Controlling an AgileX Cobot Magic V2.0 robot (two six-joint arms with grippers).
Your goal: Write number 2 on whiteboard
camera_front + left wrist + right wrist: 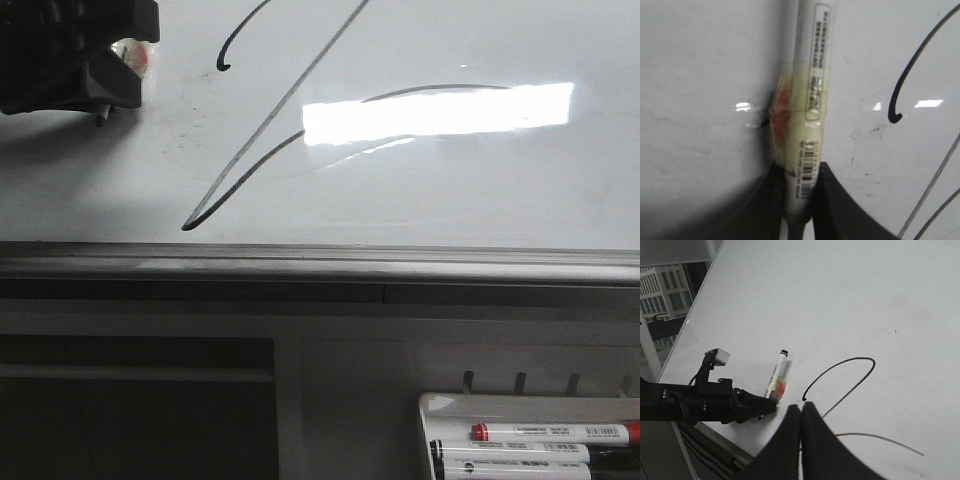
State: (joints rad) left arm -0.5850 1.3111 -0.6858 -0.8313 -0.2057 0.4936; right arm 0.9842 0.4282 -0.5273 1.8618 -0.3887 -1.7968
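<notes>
The number 2 point(300, 110) is drawn on the whiteboard point(500, 190): hooked start in the upper centre of the front view, long diagonal running down to a point at lower left of centre, and a base stroke sweeping right into the bright reflection. In the right wrist view most of the figure is visible, with the top arc running into the diagonal and the lower corner hidden behind the right gripper's fingers. Judged from this, the writing step is complete or nearly so.

The left gripper point(799, 200) is clamped on a white marker point(810, 75), wrapped in yellowish tape with a red patch. In the front view this gripper sits at the upper left, beside the hook and clear of the strokes. Whether the tip touches the board cannot be told.

The right gripper point(801, 440) has its fingers pressed together with nothing between them.

A tray of markers point(530, 440) sits below the frame at lower right.

Next move, as a judgement: retract the marker straight off the board without dragging it across the strokes.
</notes>
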